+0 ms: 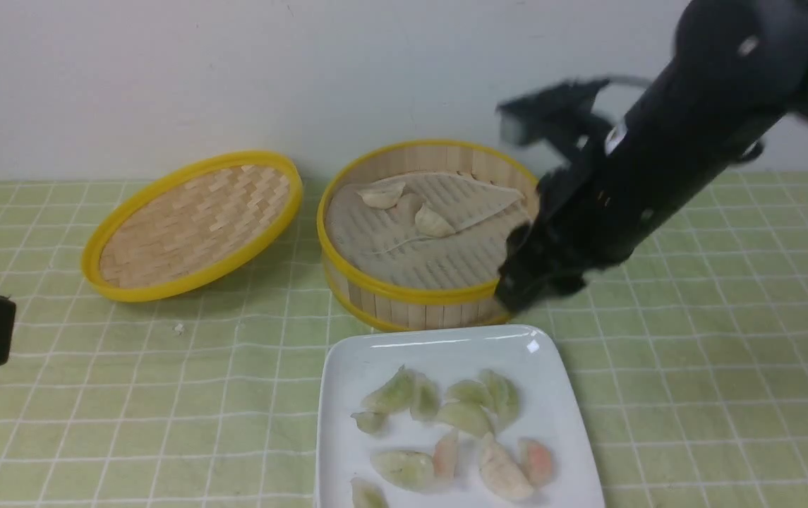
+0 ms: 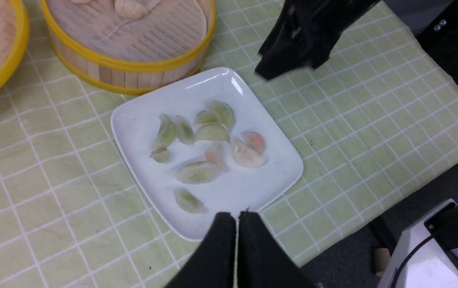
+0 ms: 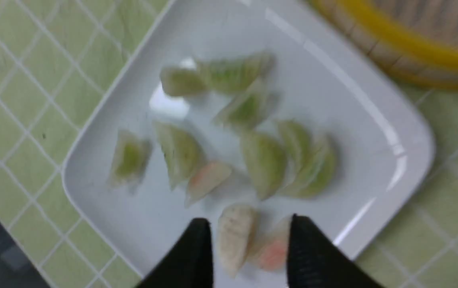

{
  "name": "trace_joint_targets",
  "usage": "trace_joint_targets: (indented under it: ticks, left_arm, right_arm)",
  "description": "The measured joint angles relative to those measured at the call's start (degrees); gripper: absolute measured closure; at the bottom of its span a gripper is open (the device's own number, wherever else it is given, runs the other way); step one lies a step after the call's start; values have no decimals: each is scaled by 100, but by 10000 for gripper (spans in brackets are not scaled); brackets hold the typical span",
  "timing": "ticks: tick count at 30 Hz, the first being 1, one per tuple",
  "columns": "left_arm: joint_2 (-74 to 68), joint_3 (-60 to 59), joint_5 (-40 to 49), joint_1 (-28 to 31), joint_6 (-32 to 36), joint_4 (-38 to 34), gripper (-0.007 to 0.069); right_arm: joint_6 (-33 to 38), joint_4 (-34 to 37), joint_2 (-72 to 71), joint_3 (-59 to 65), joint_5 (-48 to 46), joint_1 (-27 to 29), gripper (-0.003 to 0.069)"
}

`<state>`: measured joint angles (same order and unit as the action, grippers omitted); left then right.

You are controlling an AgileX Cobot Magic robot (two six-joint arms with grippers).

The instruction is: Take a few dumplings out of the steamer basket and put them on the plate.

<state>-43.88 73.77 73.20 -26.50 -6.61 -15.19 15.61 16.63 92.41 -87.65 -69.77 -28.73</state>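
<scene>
The steamer basket [image 1: 404,291] stands mid-table with two whitish dumplings [image 1: 434,221] on its cloth. In front of it the white plate [image 1: 375,353] holds several green, white and pink dumplings [image 1: 467,416]. My right gripper [image 1: 516,300] hangs above the gap between the basket's front rim and the plate. In the right wrist view it [image 3: 249,221] is open and holds nothing; a white dumpling [image 3: 235,236] and a pink one [image 3: 271,252] lie on the plate [image 3: 353,120] below its jaws. My left gripper [image 2: 237,214] is shut and empty high up, well to the left of the plate.
The shallow woven lid [image 1: 192,226] leans tilted to the left of the basket. A green checked cloth [image 1: 693,367] covers the table. Its edge and a white machine base [image 2: 433,248] show in the left wrist view. A small crumb [image 1: 178,328] lies in front of the lid.
</scene>
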Motion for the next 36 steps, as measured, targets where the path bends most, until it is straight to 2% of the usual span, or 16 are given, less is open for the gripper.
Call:
trace_joint_targets:
  ticks: [1, 3, 5, 9, 12, 15, 16, 19, 21, 22, 26, 30, 36]
  left_arm:
    - [0, 0, 0, 0, 65, 0, 631]
    - [0, 0, 0, 0, 184, -4, 631]
    - [0, 0, 0, 0, 266, -4, 631]
    - [0, 0, -50, 0, 348, -4, 631]
    - [0, 0, -314, 0, 372, -4, 631]
    - [0, 0, -576, 0, 376, -4, 631]
    - [0, 0, -768, 0, 376, -4, 631]
    - [0, 0, -1041, 0, 376, -4, 631]
    - [0, 0, -1118, 0, 376, -4, 631]
    - [-5, 0, -1227, 0, 379, -4, 631]
    - [35, -7, -1371, 0, 568, -20, 631]
    - [364, -128, -1405, 0, 895, 39, 631]
    - [1527, -691, -1695, 0, 970, 226, 631]
  right_arm:
    - [-165, -128, -314, -152, -20, 0, 565]
    - [-442, -325, -1044, -324, -47, 0, 632]
    - [-642, -519, -1697, -347, -89, 0, 657]
    - [-1234, -928, -3598, 20, 22, 0, 672]
    - [-1496, -1062, -4918, 810, 561, 0, 673]
    - [-1608, -1136, -6322, 1794, 1380, 0, 673]
    - [-1721, -1251, -7387, 2708, 2020, 0, 673]
    - [-2066, -1663, -8620, 3887, 2807, 0, 673]
    - [-2244, -1790, -8938, 4244, 3044, 0, 673]
    - [-2576, -2008, -9280, 4791, 3437, 0, 673]
    - [-3092, -2304, -9354, 5358, 4014, 0, 673]
    - [-3252, -2367, -9354, 5465, 4168, 0, 673]
    - [-3280, -2400, -9354, 5496, 4205, 0, 673]
